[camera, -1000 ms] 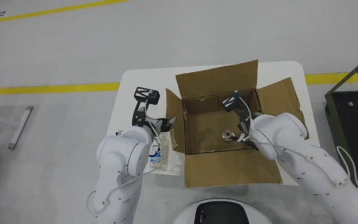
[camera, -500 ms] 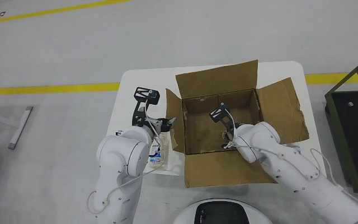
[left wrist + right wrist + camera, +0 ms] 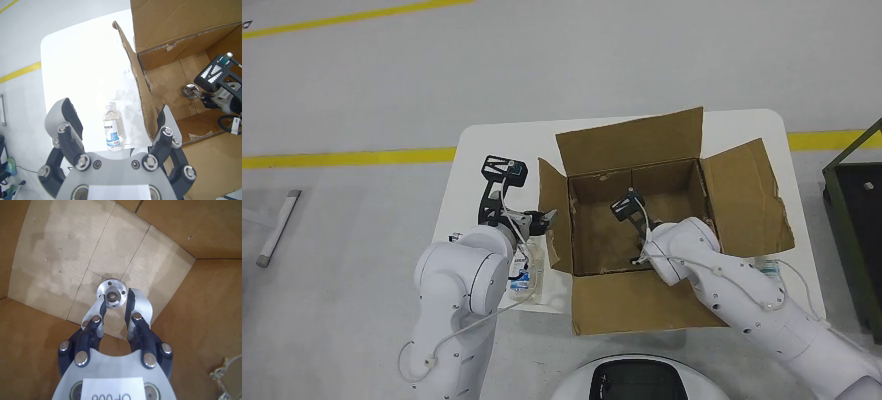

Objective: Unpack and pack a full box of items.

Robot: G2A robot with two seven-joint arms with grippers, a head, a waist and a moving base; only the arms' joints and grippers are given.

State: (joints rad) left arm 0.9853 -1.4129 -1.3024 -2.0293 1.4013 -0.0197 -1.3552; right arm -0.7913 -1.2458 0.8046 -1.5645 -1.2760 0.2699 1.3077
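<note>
right gripper (image 3: 116, 294) straddling metal flange (image 3: 110, 285), inside box (image 3: 47, 247)

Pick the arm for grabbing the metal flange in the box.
Right. The right gripper is open inside the box, fingers flanking the flange. The left gripper hangs open outside the box, above the bottle on the table.

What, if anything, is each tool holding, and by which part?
Nothing is held. The right tool stands open astride the flange in the box; the left tool hangs open, clear of the bottle.
</note>
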